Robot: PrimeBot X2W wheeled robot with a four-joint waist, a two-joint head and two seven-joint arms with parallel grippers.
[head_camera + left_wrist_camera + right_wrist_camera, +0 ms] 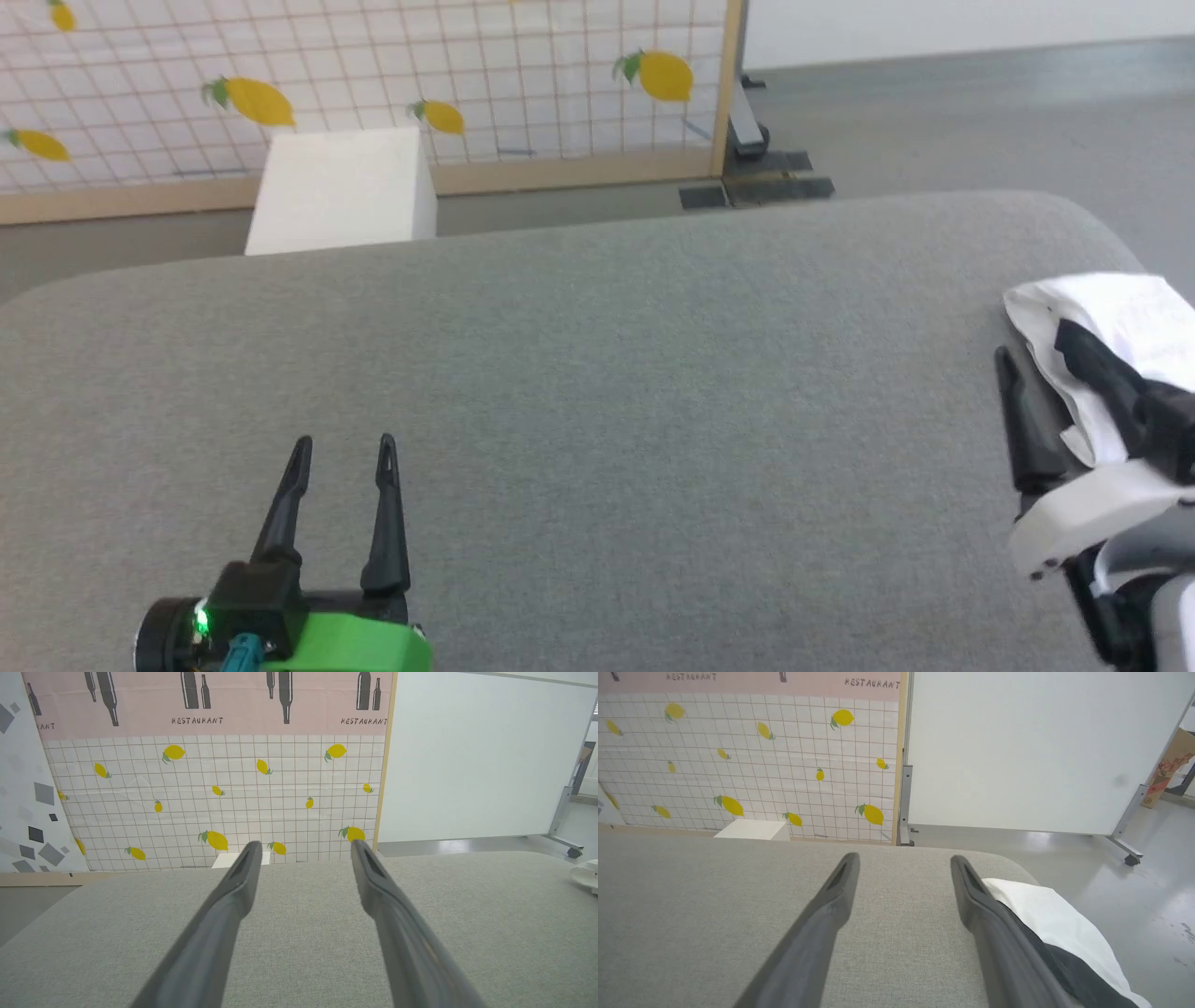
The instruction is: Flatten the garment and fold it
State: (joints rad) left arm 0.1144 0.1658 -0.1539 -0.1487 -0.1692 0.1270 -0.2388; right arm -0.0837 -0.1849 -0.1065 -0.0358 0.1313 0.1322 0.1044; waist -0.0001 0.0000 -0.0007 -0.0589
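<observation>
The garment (1116, 313) lies bunched as a white heap at the right edge of the grey table (597, 355). In the right wrist view the garment (1045, 910) is white with a dark part nearer the camera. My right gripper (1034, 341) is open beside it. One finger reaches over the cloth's left edge, and the other stands over bare table. In its own view the right gripper (905, 857) has only table between its fingers. My left gripper (344, 443) is open and empty at the lower left, far from the cloth. The left gripper (306, 843) points across the table; the garment (586, 875) peeks in at far right.
A white box (341, 191) stands behind the table's far edge, in front of a lemon-print screen (373, 84) with a dark foot (747, 177). A white wheeled panel (1017, 751) stands on the floor beyond. The table's right corner (1092, 219) is rounded, close to the garment.
</observation>
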